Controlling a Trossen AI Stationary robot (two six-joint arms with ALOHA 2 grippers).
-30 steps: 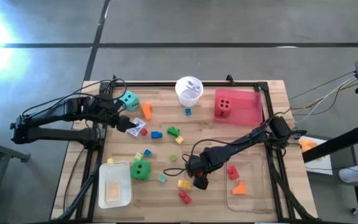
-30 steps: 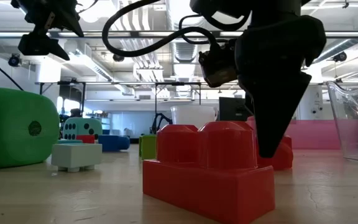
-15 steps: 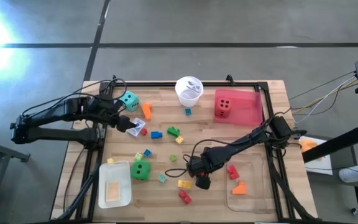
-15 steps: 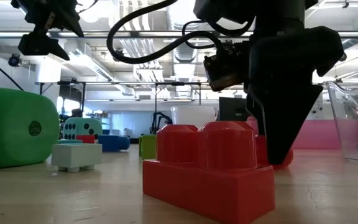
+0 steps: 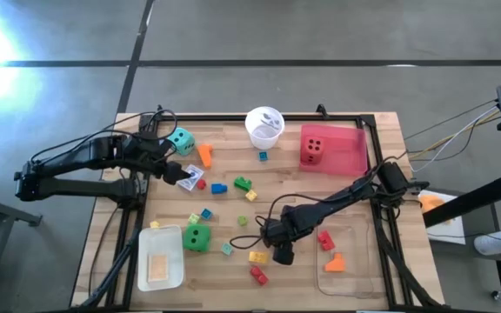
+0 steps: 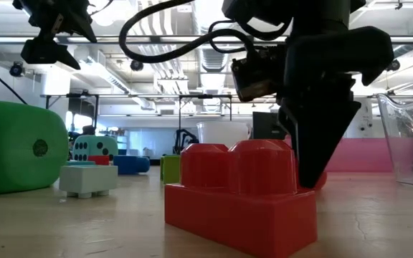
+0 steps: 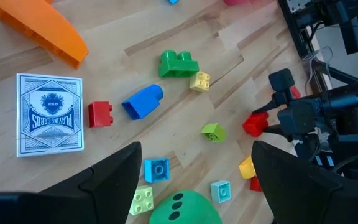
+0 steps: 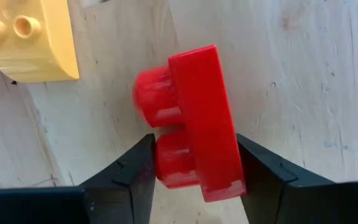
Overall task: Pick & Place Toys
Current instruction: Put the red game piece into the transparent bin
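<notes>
My right gripper [image 5: 282, 253] points down at the near middle of the table, shut on a small red brick [image 8: 194, 118] that lies on its side on the wood. In the low view this gripper [image 6: 314, 172] stands behind a larger-looking red brick [image 6: 242, 197]. More toys lie scattered: a yellow brick [image 8: 30, 37], blue [image 7: 143, 101] and green [image 7: 178, 63] bricks, a green die [image 5: 197, 237] and a teal die [image 5: 180, 141]. My left gripper [image 5: 185, 176] hangs open above a card [image 7: 50, 113] at the far left, touching nothing. My right gripper pinches the red brick between its two fingers from above, pointing down. One finger meets the tip of a stud [image 8: 163, 165]; the other lies against the brick's flat underside [image 8: 229, 158]. The brick rests on the table on its side, studs pointing sideways.
A clear tray [image 5: 359, 269] at the near right holds a red brick [image 5: 325, 239] and an orange one [image 5: 334, 261]. A pink tray [image 5: 346, 152] with a red die [image 5: 312, 151] and a white cup [image 5: 264, 124] stand at the far edge. A white tray [image 5: 159, 274] sits near left.
My right gripper has stayed down at the table, rolled a little about its own pointing line, and drawn its fingers in onto the red brick. The brick still lies on the wood.
</notes>
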